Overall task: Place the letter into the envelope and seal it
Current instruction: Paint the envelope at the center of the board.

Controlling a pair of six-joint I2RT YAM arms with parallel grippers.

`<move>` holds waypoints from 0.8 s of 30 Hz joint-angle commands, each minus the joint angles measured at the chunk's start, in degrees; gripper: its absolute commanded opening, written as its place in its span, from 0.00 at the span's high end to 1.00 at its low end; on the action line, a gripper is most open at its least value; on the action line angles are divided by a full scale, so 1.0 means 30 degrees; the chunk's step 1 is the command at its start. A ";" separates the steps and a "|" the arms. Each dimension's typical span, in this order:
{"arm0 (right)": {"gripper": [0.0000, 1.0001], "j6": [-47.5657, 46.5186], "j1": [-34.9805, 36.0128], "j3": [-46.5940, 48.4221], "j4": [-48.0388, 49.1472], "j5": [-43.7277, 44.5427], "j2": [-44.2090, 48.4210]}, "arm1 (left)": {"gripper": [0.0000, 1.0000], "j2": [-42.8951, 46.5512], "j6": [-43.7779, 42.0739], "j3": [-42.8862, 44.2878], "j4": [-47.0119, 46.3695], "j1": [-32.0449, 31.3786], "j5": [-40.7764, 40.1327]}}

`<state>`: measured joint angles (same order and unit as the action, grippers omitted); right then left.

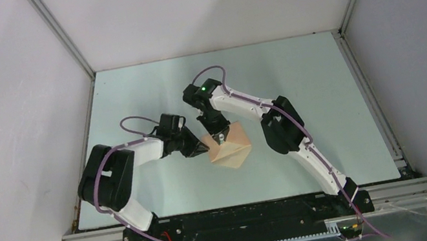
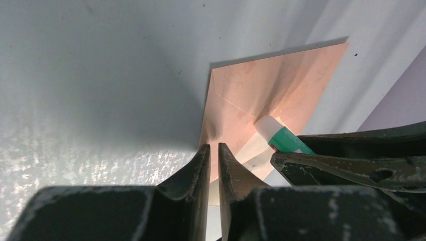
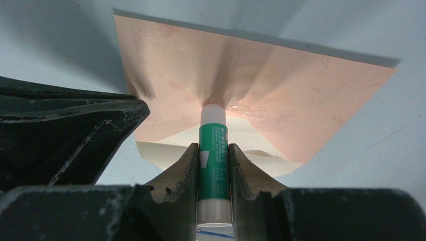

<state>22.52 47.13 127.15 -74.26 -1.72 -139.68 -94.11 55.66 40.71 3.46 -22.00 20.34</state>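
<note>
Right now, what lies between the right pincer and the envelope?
A green glue stick: the right pincer grips its body, and its white tip touches the envelope. The right wrist view shows it best.

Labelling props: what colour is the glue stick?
The glue stick is green, white-tipped; best in the right wrist view.
</note>
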 commanded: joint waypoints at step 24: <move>1.00 -0.0306 -0.1186 0.1886 -0.1821 -0.0051 -0.1238 | 0.83 -0.0651 -0.0118 0.0350 0.0216 -0.0108 -0.0514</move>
<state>22.35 43.11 129.40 -79.02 -1.30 -141.62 -94.63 55.99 40.86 2.83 -22.00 20.99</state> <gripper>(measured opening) 0.265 0.177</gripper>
